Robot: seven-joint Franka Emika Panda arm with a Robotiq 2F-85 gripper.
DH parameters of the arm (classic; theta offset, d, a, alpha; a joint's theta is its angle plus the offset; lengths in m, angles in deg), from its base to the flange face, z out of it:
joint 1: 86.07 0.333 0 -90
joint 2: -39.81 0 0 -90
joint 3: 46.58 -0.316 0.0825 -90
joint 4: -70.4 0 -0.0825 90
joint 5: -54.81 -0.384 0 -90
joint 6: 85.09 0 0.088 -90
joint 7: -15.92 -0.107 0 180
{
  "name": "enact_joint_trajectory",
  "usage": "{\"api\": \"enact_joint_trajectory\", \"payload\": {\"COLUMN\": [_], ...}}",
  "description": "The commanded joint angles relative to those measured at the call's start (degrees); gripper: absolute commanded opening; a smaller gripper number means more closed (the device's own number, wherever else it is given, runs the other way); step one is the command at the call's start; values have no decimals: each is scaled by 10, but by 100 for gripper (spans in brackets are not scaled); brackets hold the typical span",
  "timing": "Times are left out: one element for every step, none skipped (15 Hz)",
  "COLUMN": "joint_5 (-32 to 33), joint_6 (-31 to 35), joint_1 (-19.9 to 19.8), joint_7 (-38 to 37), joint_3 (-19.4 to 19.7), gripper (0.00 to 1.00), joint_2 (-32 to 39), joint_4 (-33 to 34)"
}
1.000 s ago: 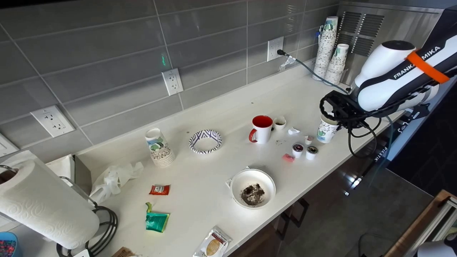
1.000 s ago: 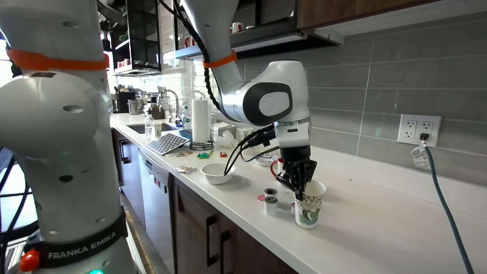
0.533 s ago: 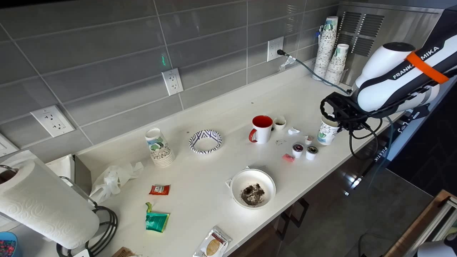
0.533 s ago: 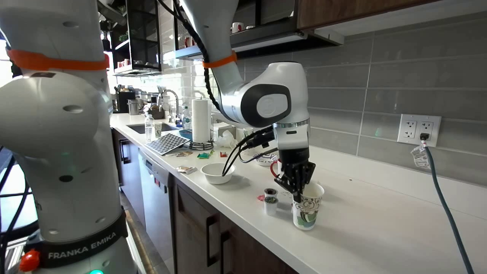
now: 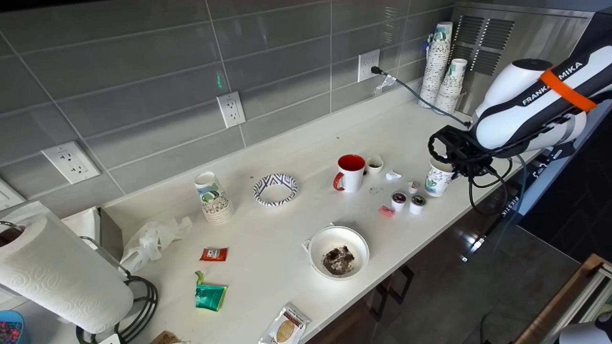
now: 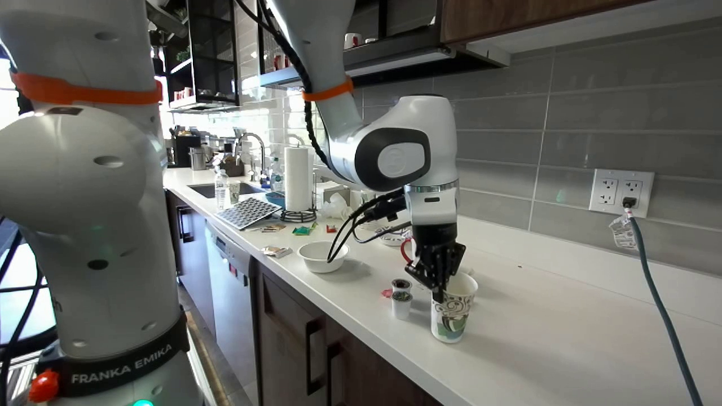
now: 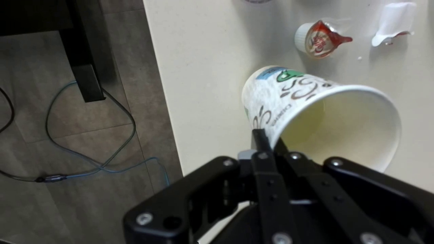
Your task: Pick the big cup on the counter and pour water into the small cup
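The gripper (image 7: 270, 137) is clamping the printed paper cup (image 7: 318, 117) at the rim, the cup wall running between its fingers (image 7: 264, 162). The cup is being held roughly upright near the front edge of the countertop (image 5: 260, 243); base contact is not showing clearly. A pale yellowish patch is showing inside. A creamer tub (image 7: 315, 40) is resting near the cup. In an exterior view, two coffee pods (image 5: 398, 202) are standing close by, and a small white cup (image 5: 376, 169) is sitting just beside the red-handled mug (image 5: 353, 181).
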Motion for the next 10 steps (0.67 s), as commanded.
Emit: {"api": "enact_joint_trajectory", "payload": {"joint_5": [-29, -31, -31, -32, -33, -35, -36, -38, -40, -42], "joint_6": [-10, -11, -12, -13, -13, -13, -14, -14, -15, -15], "joint_1": [2, 2, 2, 2, 2, 2, 2, 2, 2, 2], "joint_7": [22, 25, 25, 26, 26, 29, 30, 34, 36, 37], "joint_3": [-4, -4, -4, -4, -3, -3, -3, -3, -3, -3], "gripper": [1, 1, 1, 1, 1, 1, 1, 1, 1, 1], "joint_2": [-2, -1, -1, -1, -1, -1, 0, 0, 0, 1], "joint_4": [-3, -3, -3, -3, -3, -3, -2, -2, -2, -2]}}
